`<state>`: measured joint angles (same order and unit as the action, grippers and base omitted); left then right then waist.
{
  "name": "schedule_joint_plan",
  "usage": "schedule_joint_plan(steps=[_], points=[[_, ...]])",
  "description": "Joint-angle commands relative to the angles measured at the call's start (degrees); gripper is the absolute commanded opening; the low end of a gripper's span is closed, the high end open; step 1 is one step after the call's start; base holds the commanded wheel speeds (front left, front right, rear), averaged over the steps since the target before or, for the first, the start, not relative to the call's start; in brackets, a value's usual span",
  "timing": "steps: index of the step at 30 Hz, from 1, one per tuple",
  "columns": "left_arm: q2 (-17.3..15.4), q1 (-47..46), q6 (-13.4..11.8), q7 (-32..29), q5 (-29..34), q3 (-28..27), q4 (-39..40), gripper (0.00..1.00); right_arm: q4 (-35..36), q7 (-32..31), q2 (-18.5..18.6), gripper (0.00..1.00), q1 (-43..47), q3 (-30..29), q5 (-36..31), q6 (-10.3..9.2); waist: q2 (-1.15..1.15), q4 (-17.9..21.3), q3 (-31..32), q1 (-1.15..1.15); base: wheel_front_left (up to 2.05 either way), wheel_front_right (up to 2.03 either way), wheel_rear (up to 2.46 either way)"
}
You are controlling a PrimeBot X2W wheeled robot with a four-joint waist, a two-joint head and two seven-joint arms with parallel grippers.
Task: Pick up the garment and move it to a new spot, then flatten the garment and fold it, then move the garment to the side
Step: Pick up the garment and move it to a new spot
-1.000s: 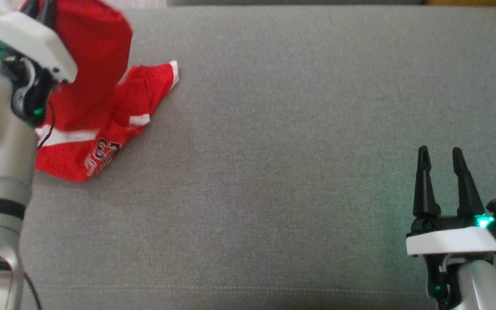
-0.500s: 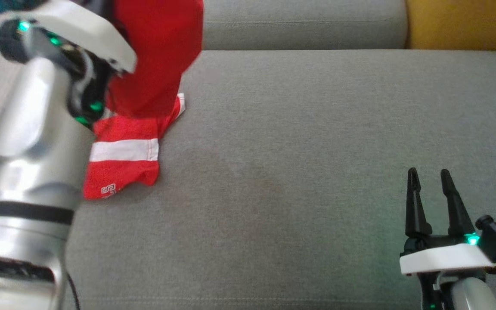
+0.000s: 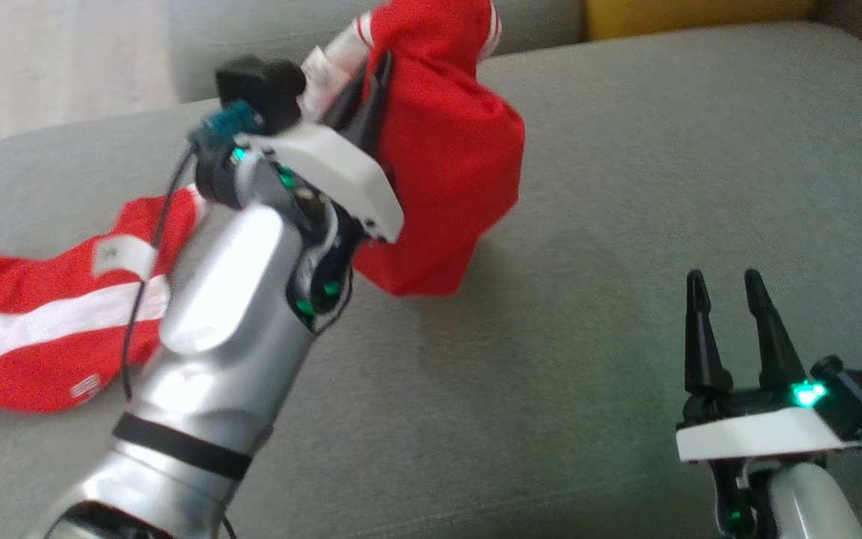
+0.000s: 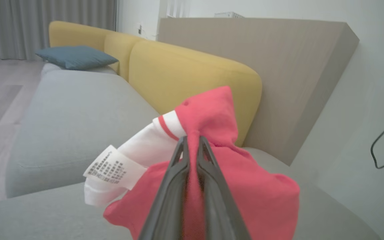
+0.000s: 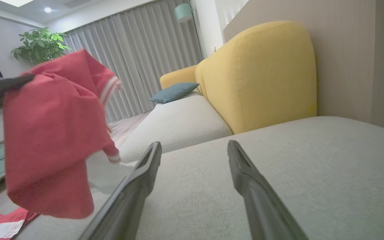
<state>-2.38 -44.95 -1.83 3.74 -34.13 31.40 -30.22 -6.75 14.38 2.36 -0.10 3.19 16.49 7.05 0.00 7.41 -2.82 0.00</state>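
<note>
Two grippers, two red garments point(image 3: 438, 165), all over the grey seat cushion point(image 3: 625, 187). At the cushion's left end one garment with its white stripe lies flat on the fabric. Further along, the left gripper point(image 4: 192, 141) is pinched tight on a bunch of cloth near a white cuff and care label point(image 4: 110, 166), holding it above the cushion. The bunch's lowest fold hangs just over the cushion's middle or brushes it, can't tell which. Toward the cushion's right end the right gripper point(image 3: 723, 281) hovers low, fingers fully open, holding nothing.

Step in hand, as I judge it, is the pick-up-and-move. Next: carry on toward the cushion's open middle, then lower and let go so the cloth can be spread.

Against half a second ago, the head camera has swung, so much of the shift is camera. Even so, the bunch looks further along the cushion, with the other garment lying apart. Right gripper looks unchanged, same gap.
</note>
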Motion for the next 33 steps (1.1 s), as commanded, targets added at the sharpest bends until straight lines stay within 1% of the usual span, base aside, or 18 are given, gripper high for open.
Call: schedule_joint_plan(steps=[1,5,6,8,9,10,13,15,20,22,23,24,28,33], points=[[-0.83,-1.40,-1.08,1.19,-0.77,-0.52,1.54,0.00,2.61,0.62,0.52,1.00,-3.38,1.94,0.64,0.44,0.00,4.76,-2.30,0.00,0.00,0.00,0.00],[-0.55,-0.60,-3.23,3.07,-2.20,2.42,-0.19,0.00,3.64,0.62,0.52,1.00,-4.65,2.99,1.78,0.44,0.00,9.11,-4.48,0.00,0.00,0.00,0.00],[-0.53,-0.78,-4.07,4.03,-4.02,4.07,-1.18,0.00,3.95,0.62,0.52,1.00,-5.31,3.49,2.36,0.44,0.00,10.90,-5.60,0.00,0.00,0.00,0.00],[-0.52,-1.38,-4.88,5.23,-5.39,5.52,-2.72,0.00,4.06,0.62,0.52,1.00,-5.89,3.97,2.84,0.44,0.00,12.36,-6.49,0.00,0.00,0.00,0.00],[-0.52,-1.85,-5.31,5.94,-5.79,6.21,-3.68,0.62,4.11,0.62,0.52,1.00,-6.13,4.10,3.06,0.44,0.00,12.91,-6.91,0.00,0.00,0.00,0.00],[-0.52,-2.33,-5.69,6.41,-6.22,6.84,-4.80,1.00,4.12,0.62,0.52,1.00,-6.36,4.19,3.25,0.44,0.00,13.37,-7.24,0.00,0.00,0.00,0.00],[-0.51,-4.02,-6.07,7.97,-7.25,8.42,-7.59,1.00,4.15,0.62,0.52,1.00,-6.77,4.09,3.65,0.44,0.00,13.86,-7.80,0.00,0.00,0.00,0.00],[-0.51,-5.08,-6.04,9.03,-7.74,8.84,-9.05,1.00,4.27,0.62,0.52,1.00,-6.82,3.55,3.76,0.44,0.00,13.43,-7.99,0.00,0.00,0.00,0.00],[-0.73,-7.15,-5.69,10.80,-6.60,8.13,-12.17,1.00,4.16,0.62,0.52,1.00,-6.57,2.31,3.26,0.44,0.00,9.97,-7.48,0.00,0.00,0.00,0.00],[-1.50,-7.17,-5.44,11.09,-6.06,6.98,-12.45,1.00,4.04,0.62,0.52,1.00,-6.32,1.78,2.84,0.44,0.00,7.98,-6.83,0.00,0.00,0.00,0.00],[-1.50,-7.17,-5.44,11.09,-6.06,6.98,-12.45,1.00,4.04,0.62,0.52,1.00,-6.32,1.78,2.84,0.44,0.00,7.98,-6.83,0.00,0.00,0.00,0.00],[-2.06,-6.95,-5.37,11.16,-5.74,6.31,-12.31,1.00,3.94,0.62,0.52,1.00,-6.17,1.54,2.58,0.44,0.00,6.90,-6.46,0.00,0.00,0.00,0.00],[-4.90,-4.15,-5.30,11.23,-2.62,3.04,-8.12,1.00,3.49,0.62,0.52,1.00,-5.27,0.50,1.32,0.44,0.00,1.99,-4.79,0.00,0.00,0.00,0.00],[-8.05,4.18,-5.11,11.24,1.11,-0.58,-1.20,1.00,2.49,0.62,0.52,1.00,-3.74,-0.91,-0.07,0.44,0.00,-3.62,-2.07,0.00,0.00,0.00,0.00]])
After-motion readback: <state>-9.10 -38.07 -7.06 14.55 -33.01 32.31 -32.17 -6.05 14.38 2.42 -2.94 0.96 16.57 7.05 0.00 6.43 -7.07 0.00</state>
